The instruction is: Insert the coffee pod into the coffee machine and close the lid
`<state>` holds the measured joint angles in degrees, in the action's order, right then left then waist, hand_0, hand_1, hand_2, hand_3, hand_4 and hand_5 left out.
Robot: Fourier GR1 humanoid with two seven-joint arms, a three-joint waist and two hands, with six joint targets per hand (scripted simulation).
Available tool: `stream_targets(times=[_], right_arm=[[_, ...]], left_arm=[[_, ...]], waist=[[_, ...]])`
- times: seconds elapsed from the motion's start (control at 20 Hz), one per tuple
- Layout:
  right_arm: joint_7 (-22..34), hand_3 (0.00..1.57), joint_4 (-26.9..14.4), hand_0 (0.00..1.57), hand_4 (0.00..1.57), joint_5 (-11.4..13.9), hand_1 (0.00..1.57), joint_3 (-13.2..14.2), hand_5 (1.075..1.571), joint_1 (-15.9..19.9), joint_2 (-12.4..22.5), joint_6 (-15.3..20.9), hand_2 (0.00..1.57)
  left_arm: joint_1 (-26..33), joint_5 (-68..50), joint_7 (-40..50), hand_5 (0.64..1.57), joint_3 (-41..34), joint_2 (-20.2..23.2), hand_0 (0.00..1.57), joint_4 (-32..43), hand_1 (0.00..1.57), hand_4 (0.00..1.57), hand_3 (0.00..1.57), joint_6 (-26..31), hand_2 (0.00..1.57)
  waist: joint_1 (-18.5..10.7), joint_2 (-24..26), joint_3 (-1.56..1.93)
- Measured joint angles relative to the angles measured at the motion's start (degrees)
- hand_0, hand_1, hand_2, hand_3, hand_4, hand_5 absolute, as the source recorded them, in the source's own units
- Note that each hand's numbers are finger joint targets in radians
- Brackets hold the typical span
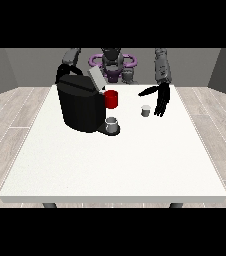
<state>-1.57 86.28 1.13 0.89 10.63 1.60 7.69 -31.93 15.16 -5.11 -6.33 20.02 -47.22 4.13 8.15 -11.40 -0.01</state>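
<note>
— White table (115, 165) fills the near ground, bare along its front edge. What stands first on it as you look back?

— A small grey cup (112, 124), sitting on the low base at the front of the black coffee machine (80, 107). The machine is a bulky dark block at the view's left of centre, and its lid (96, 78) is tilted up and open at the top.

— And the coffee pod?

— The coffee pod (145, 110) is a small pale cylinder standing upright on the table, to the view's right of the machine and apart from it. It is not in the machine.

— Anything red?

— A red part (111, 99) shows at the machine's upper front, just above the grey cup, under the raised lid.

— Where is the hand?

— The hand at the view's right (160, 102) hangs just beside the pod, on its far right side. Its fingers point down, straight and relaxed, with the thumb spread out toward the machine. It grasps nothing; I cannot tell whether a fingertip touches the pod.

— The other hand?

— The other arm goes down behind the machine at the view's left, and its hand is hidden there.

— Farthest back?

— The robot's torso (113, 62), with a purple ring around it.
</note>
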Motion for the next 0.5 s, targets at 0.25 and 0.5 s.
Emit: stream_targets(times=[0.25, 0.5], right_arm=[[-1.5, 0.0, -3.0, 0.0, 0.36, 0.9, 0.0, 0.2, 1.571, 0.8, -0.4, 0.8, 0.0], [-0.4, 0.0, -2.7, 0.0, 0.43, 1.1, 0.0, 0.0, 1.571, 1.8, -0.3, 0.9, 0.0]], left_arm=[[-1.6, 3.1, 0.6, 1.571, 1.2, -0.4, 0.7, 3.4, 0.7, 0.0, 0.49, -1.4, 0.78], [-2.4, 7.0, -0.8, 1.571, 2.6, 1.4, 0.54, 6.6, 0.54, 0.0, 0.44, -2.8, 0.69]], waist=[[-0.3, -0.1, 0.0], [0.8, -1.0, 0.0]])
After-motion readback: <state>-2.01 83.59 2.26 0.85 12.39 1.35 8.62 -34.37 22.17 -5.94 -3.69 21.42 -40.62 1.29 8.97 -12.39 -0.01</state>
